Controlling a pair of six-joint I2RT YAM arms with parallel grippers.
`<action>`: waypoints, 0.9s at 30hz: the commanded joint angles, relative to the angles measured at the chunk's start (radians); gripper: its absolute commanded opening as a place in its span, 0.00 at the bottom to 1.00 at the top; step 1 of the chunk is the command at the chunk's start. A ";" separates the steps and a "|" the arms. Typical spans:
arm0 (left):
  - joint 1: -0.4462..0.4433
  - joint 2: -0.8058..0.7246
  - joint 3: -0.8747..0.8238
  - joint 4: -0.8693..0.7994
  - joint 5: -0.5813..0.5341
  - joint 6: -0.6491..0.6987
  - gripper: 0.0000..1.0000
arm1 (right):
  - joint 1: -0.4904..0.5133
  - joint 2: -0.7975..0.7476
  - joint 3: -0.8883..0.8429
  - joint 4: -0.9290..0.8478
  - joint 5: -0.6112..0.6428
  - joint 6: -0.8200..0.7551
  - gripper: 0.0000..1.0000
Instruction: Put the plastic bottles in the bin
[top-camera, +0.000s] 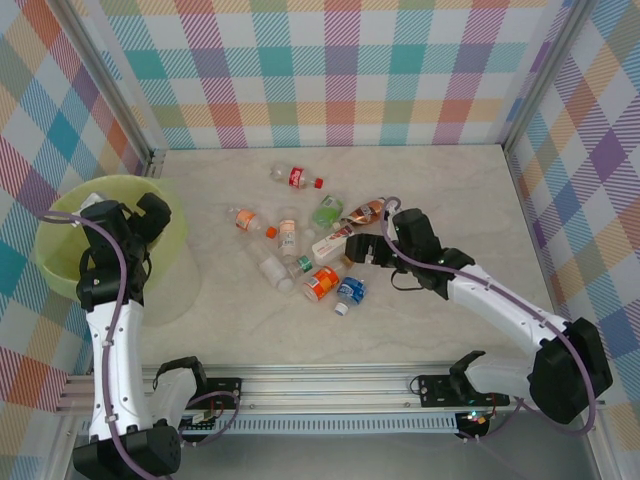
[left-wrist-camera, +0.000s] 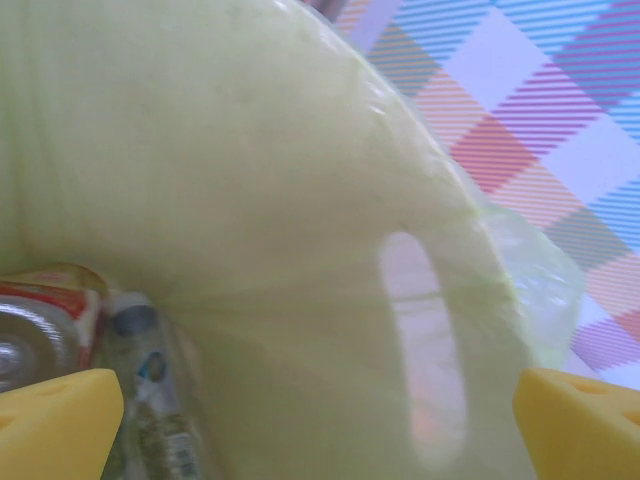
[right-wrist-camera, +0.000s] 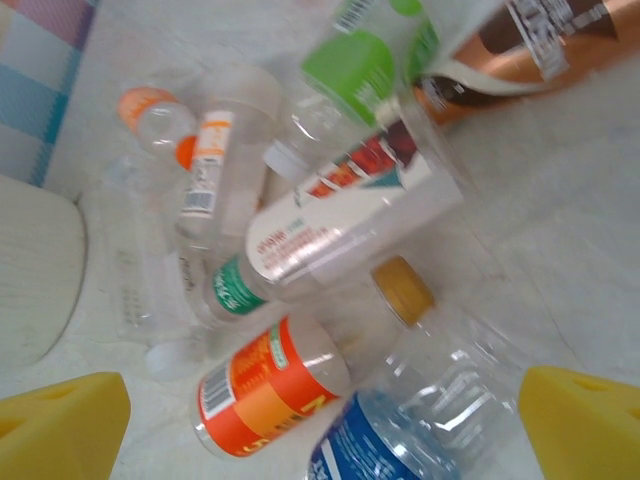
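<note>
Bin (top-camera: 58, 262) is half hidden by left arm (top-camera: 110, 330); two bottles (left-wrist-camera: 50, 330) inside are cut off. About ten loose bottles (top-camera: 320, 284) counted mid-frame. Left gripper (left-wrist-camera: 320, 425) and right gripper (top-camera: 352, 248) spread, empty.

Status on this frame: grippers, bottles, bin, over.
Left gripper open, empty, over bin; at least two bottles inside. Right gripper open above bottle pile on table. Nothing in the way.

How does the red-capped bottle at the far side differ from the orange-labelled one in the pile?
The red-capped bottle lies alone, apart from the rest; the orange-labelled bottle lies in the pile beside a blue-labelled bottle. One label is red, the other orange. Both are clear, lying on the table outside the bin.
</note>
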 joint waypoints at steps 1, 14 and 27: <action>0.009 -0.034 0.032 0.049 0.142 -0.018 1.00 | 0.003 0.018 -0.032 -0.119 0.034 0.156 1.00; 0.008 -0.112 0.009 0.212 0.540 -0.279 1.00 | 0.150 0.231 0.007 -0.117 0.040 0.383 0.99; -0.261 -0.060 -0.012 0.212 0.456 -0.280 1.00 | 0.238 0.394 0.082 -0.276 0.288 0.379 0.85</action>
